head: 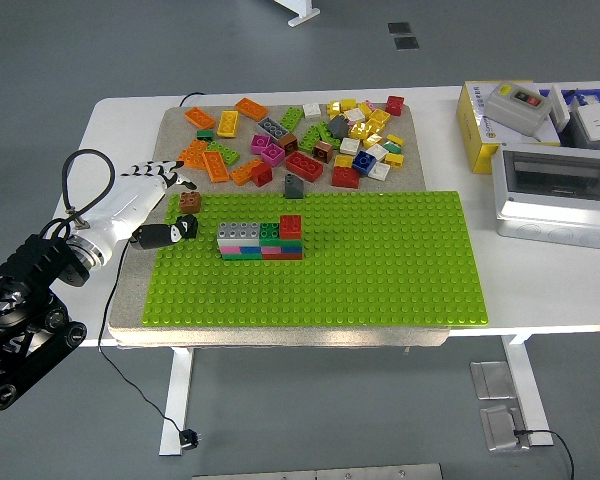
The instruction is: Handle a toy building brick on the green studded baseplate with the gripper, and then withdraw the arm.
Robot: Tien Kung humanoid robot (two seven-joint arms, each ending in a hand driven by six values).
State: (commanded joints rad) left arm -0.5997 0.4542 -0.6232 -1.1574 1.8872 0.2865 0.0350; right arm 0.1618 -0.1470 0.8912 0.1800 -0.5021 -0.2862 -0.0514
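The left hand reaches in from the bench's left side and sits at the left edge of the green studded baseplate. Its white palm lies over the white bench top, just left of the grey mat beneath the baseplate. The thumb points toward a black brick seated near the plate's far-left corner and appears to touch it; whether the brick is actually pinched cannot be told from this view. The other fingers are loosely extended, apart from the thumb, pointing toward the loose brick pile. Nothing is enclosed in the hand.

A brown brick sits just beyond the black one, at the baseplate's far-left corner. Just to the right stands a small built block: grey and green studs on top, a red brick raised at its right end, pink, blue, teal and red layers below. It is pressed onto the baseplate, close to the black brick but apart from it.

On the mat behind the baseplate lies a scattered pile of loose bricks, orange, yellow, red, pink, green, white and brown, none touching the hand.

On the bench's right end, well apart from the work, stand a grey enclosure box, a yellow box and a grey switch unit

The white bench carries everything
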